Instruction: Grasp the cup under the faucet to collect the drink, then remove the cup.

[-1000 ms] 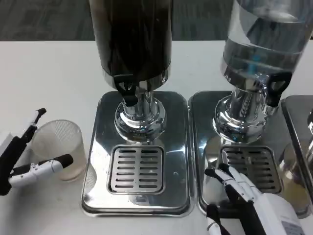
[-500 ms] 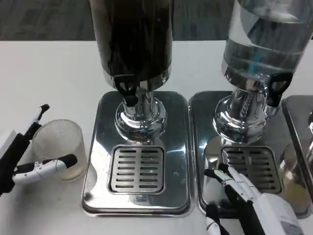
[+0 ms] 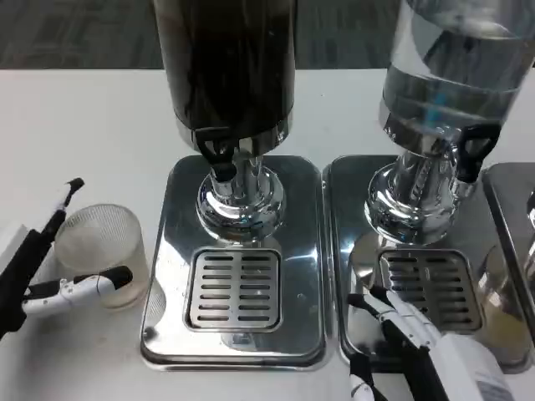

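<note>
On the white table (image 3: 75,125), the cup (image 3: 100,255) stands upright at lower left, between the left hand's (image 3: 46,267) open fingers, not yet held. The faucet (image 3: 219,154) lies to the upper right of it. The right hand (image 3: 418,342) is empty, fingers spread.

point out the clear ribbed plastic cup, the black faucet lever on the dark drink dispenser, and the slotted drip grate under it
clear ribbed plastic cup (image 3: 100,251), head view, front wall
black faucet lever (image 3: 216,150), head view, lever body
slotted drip grate (image 3: 234,288), head view, centre slats
</note>
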Robot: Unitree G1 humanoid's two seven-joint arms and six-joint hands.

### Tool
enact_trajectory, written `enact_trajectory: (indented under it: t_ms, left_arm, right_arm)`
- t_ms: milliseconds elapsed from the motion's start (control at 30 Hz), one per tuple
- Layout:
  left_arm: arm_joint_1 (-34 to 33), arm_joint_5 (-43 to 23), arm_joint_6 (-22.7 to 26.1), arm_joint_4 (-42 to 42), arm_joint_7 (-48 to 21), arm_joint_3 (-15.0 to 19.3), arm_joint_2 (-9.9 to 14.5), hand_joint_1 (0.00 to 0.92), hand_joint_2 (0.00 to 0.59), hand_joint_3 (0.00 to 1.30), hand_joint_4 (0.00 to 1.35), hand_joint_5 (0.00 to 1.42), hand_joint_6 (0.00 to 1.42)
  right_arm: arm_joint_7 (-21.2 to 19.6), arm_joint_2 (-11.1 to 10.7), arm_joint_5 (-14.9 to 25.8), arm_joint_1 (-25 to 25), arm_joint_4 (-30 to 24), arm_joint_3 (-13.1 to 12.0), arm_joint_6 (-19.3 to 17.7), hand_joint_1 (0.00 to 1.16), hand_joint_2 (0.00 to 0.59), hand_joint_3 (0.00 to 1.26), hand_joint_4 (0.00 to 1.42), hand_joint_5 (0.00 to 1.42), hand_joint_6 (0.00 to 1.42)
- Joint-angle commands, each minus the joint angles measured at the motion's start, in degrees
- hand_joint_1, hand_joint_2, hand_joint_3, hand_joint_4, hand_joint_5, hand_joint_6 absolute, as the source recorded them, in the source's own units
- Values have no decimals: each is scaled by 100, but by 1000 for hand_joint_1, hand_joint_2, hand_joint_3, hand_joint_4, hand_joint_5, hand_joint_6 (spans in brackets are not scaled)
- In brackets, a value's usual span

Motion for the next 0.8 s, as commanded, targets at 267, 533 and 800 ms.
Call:
enact_trajectory:
  t_ms: [267,533,800]
  left_arm:
    - [-177,-52,-419,399,114,-129,-150,265,62,0,0,329,312]
    - [-223,-118,-574,574,69,-129,-201,301,82,90,65,410,355]
    - [-252,-155,-649,659,42,-168,-232,325,95,184,201,529,458]
  right_arm:
    - [-14,-2,132,-53,-3,-15,22,458,535,197,121,97,177]
    - [7,-50,190,-74,-13,-51,0,449,531,198,140,97,177]
    - [12,-96,273,-144,28,-60,-2,448,535,208,147,99,178]
